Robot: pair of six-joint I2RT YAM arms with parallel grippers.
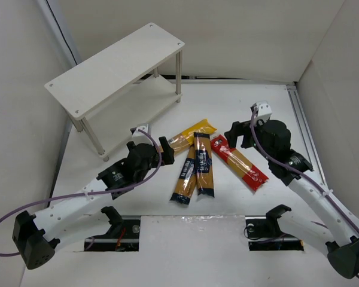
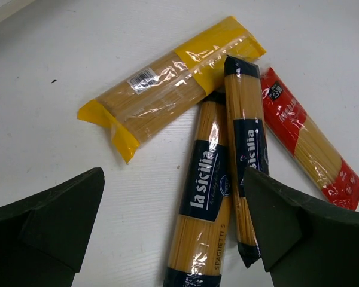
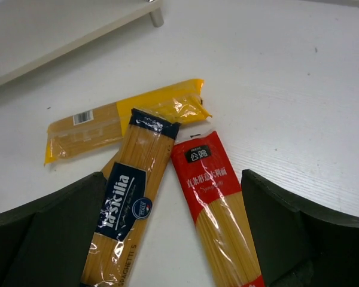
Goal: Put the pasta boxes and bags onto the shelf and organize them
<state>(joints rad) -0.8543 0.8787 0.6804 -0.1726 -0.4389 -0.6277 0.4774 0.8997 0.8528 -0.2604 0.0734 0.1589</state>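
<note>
Four spaghetti packets lie on the table in front of the white two-tier shelf (image 1: 113, 66). They are a yellow packet (image 1: 191, 134), two clear navy-labelled packets (image 1: 204, 164) (image 1: 184, 179) and a red packet (image 1: 239, 162). The upper navy packet overlaps the lower one and the yellow one. My left gripper (image 1: 155, 143) is open and empty, above the yellow packet's left end (image 2: 167, 84); the navy packets (image 2: 206, 197) (image 2: 246, 137) show between its jaws (image 2: 173, 179). My right gripper (image 1: 239, 136) is open and empty over the red packet's top end (image 3: 212, 185), jaws (image 3: 172, 176) high above it.
White walls close the table on the left, back and right. The shelf's lower board and a leg (image 3: 60, 30) show at the top of the right wrist view. Both shelf boards are bare. Dark slots lie in the table by the arm bases (image 1: 119, 230).
</note>
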